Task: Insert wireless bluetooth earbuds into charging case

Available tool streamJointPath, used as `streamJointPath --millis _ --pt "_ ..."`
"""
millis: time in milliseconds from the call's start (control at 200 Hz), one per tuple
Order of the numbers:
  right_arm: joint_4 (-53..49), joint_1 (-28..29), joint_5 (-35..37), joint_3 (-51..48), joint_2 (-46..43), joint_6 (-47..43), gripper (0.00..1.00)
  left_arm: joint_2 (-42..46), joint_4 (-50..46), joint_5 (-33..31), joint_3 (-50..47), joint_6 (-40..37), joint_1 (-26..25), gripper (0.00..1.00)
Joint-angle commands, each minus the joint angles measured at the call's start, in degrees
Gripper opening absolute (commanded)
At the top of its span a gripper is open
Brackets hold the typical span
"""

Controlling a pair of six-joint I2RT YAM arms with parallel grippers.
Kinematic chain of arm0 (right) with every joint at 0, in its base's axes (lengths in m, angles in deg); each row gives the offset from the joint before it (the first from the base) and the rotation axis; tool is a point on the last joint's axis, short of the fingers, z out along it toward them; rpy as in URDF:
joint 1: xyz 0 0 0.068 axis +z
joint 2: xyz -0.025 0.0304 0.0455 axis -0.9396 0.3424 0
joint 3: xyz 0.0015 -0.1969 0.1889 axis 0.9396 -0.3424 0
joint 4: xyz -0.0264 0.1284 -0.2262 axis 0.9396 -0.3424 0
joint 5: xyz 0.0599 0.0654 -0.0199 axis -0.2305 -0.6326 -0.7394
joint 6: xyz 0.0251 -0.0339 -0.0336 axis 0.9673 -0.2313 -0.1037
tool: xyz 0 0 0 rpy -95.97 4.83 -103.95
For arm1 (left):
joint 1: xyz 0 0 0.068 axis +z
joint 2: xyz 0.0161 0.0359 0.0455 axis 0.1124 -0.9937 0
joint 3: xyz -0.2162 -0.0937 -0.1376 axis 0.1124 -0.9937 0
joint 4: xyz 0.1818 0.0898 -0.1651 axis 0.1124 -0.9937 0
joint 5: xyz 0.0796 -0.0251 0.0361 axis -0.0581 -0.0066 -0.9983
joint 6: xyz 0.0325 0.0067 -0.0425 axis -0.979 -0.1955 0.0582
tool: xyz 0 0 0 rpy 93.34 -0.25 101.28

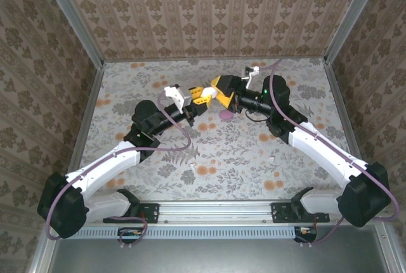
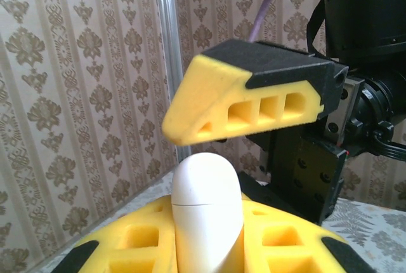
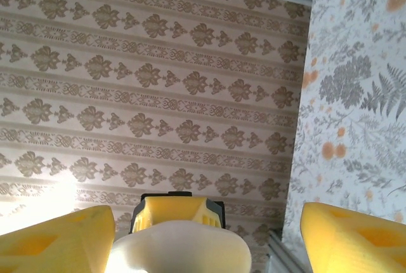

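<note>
Top external: floral tabletop, damask-papered walls; white speck, possibly earbud.

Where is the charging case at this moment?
In the left wrist view the charging case stands upright, clamped in the left gripper, over the far middle of the table. The open right gripper faces it closely from the right.
</note>
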Motion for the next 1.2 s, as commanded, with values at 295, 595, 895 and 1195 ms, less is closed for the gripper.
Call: streamJointPath --millis 295,595,895,1195 --pt "14.2 1.2 -1.8 -0.3 4.1 15.2 0.68 -2.3 7.4 -0.9 0.1 -0.1 -0.5 0.21" --pt "6.1 1.5 0.9 1.2 0.7 9.5 0.46 -1.3 1.7 -4.2 -0.1 -2.4 -0.5 0.24" --pt "2.2 1.6 2.8 2.1 -1.4 5.1 0.43 -1.7 -3.0 -4.7 1.0 -2.9 -0.6 0.29" --pt "-4.1 2.6 3.5 4.7 -1.8 -0.5 0.50 -2.6 -5.4 -4.2 2.3 -2.0 -0.6 0.28"
